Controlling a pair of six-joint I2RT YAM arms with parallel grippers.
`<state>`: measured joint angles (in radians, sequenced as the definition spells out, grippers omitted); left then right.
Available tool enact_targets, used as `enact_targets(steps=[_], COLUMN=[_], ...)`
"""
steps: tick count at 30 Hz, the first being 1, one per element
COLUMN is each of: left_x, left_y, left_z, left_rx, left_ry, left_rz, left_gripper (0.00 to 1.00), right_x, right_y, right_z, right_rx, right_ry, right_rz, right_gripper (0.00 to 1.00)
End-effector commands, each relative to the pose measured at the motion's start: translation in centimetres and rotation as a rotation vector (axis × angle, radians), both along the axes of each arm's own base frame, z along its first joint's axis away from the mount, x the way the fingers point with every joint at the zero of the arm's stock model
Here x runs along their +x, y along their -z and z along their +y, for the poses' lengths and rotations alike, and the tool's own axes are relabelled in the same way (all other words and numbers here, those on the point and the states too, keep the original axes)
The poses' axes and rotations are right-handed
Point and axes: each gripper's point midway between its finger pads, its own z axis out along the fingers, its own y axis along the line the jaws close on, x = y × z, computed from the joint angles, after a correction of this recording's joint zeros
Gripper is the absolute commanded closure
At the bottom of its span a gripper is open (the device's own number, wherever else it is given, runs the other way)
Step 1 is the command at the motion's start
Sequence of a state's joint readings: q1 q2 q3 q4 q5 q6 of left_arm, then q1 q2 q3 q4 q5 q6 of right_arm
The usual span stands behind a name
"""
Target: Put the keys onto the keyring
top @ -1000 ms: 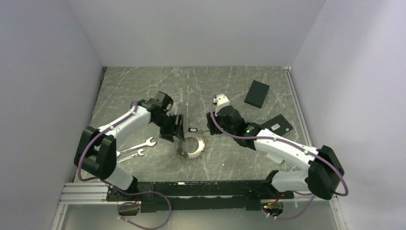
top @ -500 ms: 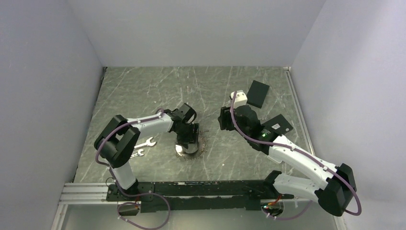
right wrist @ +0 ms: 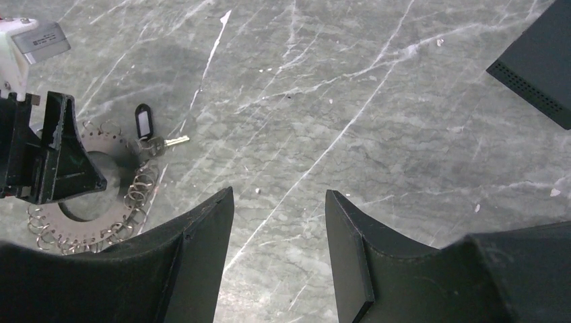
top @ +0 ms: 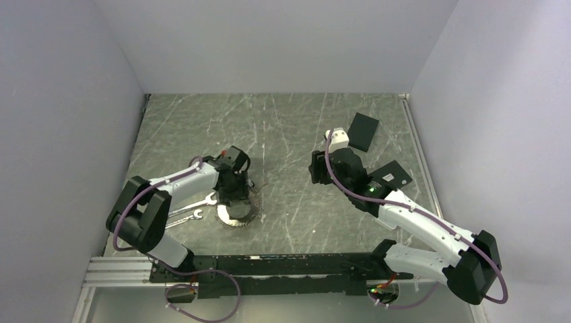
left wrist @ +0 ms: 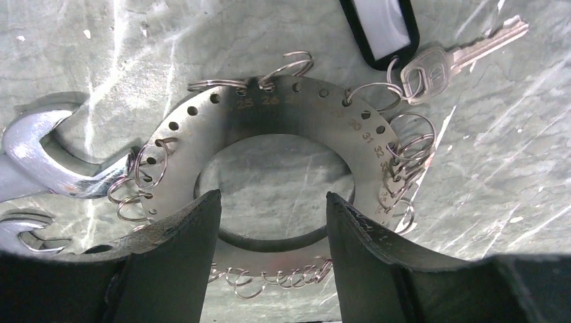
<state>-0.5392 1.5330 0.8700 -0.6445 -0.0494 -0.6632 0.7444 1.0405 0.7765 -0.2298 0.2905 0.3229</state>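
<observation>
While the keyring [left wrist: 289, 111] lay flat: near-left corner of the tabletop, hole upward, beside wrenches [left wrist: 47, 168].
Key [left wrist: 464, 50]: we saw its blade pointing away from the keyring.
Left gripper [left wrist: 271, 198]: jaws apart, both tips over the keyring's central hole; it and the keyring had slid toward the left edge.
Right gripper [right wrist: 279, 195]: jaws apart, moved a little to the right.

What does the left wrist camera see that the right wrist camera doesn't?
Only the left wrist camera shows two silver wrenches at the left edge, and tiny numbers stamped on the keyring.

Only the right wrist camera shows a black box in its top right corner, and the left gripper seen from outside, over the ring.

Both show the keyring with its many little wire rings, the key with its black tag beside it, and the grey marbled table.
</observation>
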Motion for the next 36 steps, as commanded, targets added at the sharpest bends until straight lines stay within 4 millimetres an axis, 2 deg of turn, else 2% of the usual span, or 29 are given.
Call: enact_targets(steps=[1,5,8,10,11,12,14,17,21,25,31,36], left_x=[1.4,2.4,3.4,3.9,4.0,4.1,4.2,4.3,4.3,4.0,3.2,3.2], left_y=[-2.3,-6.4,-11.5,-15.8,-17.5,-18.9,-21.5,-24.4,-25.7,-24.4,-23.3,-22.9], left_z=[-1.2,-2.6,-2.7,-2.0,-1.3,-0.8,0.6,2.6,5.0,6.8,8.3,8.3], left_rx=[-0.047,-0.119,-0.135,-0.13,-0.116,-0.103,-0.066,-0.009,0.052,0.1,0.167,0.174], left_ry=[0.052,0.136,0.188,0.201,0.201,0.208,0.212,0.201,0.163,0.115,0.099,0.105], left_rz=[-0.075,-0.151,-0.256,-0.374,-0.425,-0.479,-0.576,-0.721,-0.899,-0.978,-0.924,-0.907], left_gripper=[0.36,0.33,0.3,0.22,0.15,0.04,0.01,0.0,0.01,0.01,0.01,0.01], right_x=[0.7,1.2,1.7,1.9,1.9,1.8,1.5,1.1,0.6,0.7,0.8,1.3], right_y=[-1.5,-1.8,-3.8,-6.3,-7.7,-9.2,-11.6,-14.6,-16.1,-15.8,-16.0,-16.0], right_z=[-0.2,-0.8,-1.1,-1.6,-1.8,-1.9,-2.0,-2.2,-2.1,-2.1,-1.2,-0.3], right_rx=[0.026,0.028,0.052,0.092,0.118,0.147,0.197,0.265,0.292,0.309,0.329,0.323], right_ry=[0.027,0.074,0.104,0.135,0.141,0.141,0.134,0.126,0.099,0.11,0.069,0.055], right_rz=[-0.043,-0.051,-0.097,-0.151,-0.182,-0.213,-0.265,-0.324,-0.369,-0.359,-0.375,-0.366], right_gripper=[0.44,0.43,0.41,0.37,0.32,0.25,0.04,0.0,0.0,0.0,0.0,0.0])
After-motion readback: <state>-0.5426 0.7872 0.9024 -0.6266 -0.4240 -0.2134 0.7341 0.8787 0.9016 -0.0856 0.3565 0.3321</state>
